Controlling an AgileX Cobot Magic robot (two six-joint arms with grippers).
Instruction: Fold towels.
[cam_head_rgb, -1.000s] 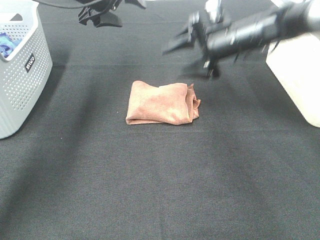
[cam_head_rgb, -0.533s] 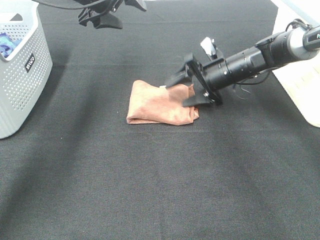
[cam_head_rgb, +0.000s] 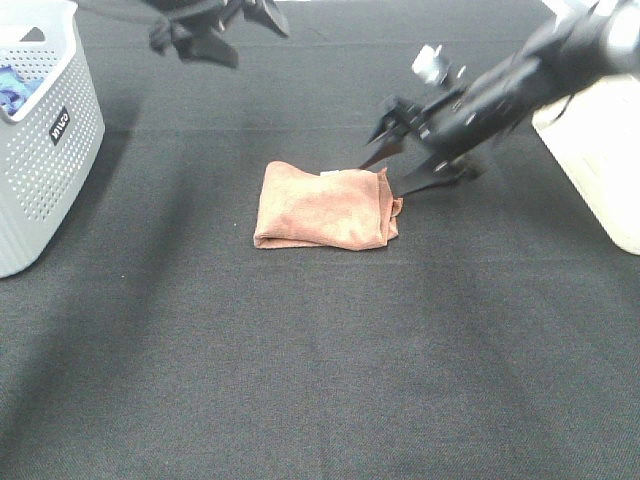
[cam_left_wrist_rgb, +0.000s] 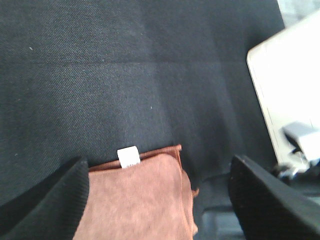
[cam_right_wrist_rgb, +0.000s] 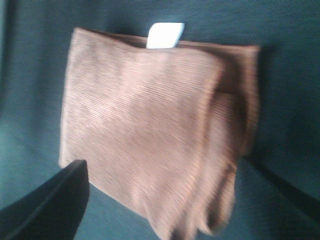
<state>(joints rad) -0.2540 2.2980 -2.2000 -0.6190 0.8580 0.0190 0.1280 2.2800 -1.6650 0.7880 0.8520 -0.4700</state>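
The terracotta towel (cam_head_rgb: 322, 208) lies folded into a rectangle on the black table, its white tag (cam_head_rgb: 327, 173) on the far edge. My right gripper (cam_head_rgb: 390, 172) is open and empty, hovering just above and beside the towel's right, bunched edge. In the right wrist view the towel (cam_right_wrist_rgb: 150, 120) fills the picture between the spread fingers of the right gripper (cam_right_wrist_rgb: 165, 167). My left gripper (cam_head_rgb: 212, 30) is open and empty, raised at the far edge of the table. The left wrist view looks down on the towel's far corner (cam_left_wrist_rgb: 145, 200) and tag (cam_left_wrist_rgb: 129, 157), with the left gripper (cam_left_wrist_rgb: 156, 165) open.
A grey perforated basket (cam_head_rgb: 45, 150) stands at the left with a blue cloth (cam_head_rgb: 12, 88) inside. A white box (cam_head_rgb: 600, 150) stands at the right edge, and it also shows in the left wrist view (cam_left_wrist_rgb: 285, 75). Black cloth covers the table (cam_head_rgb: 320, 360).
My right gripper came down onto the towel's right edge, then lifted and drew back to the right. The towel lies slightly flatter. The left arm shifted a little.
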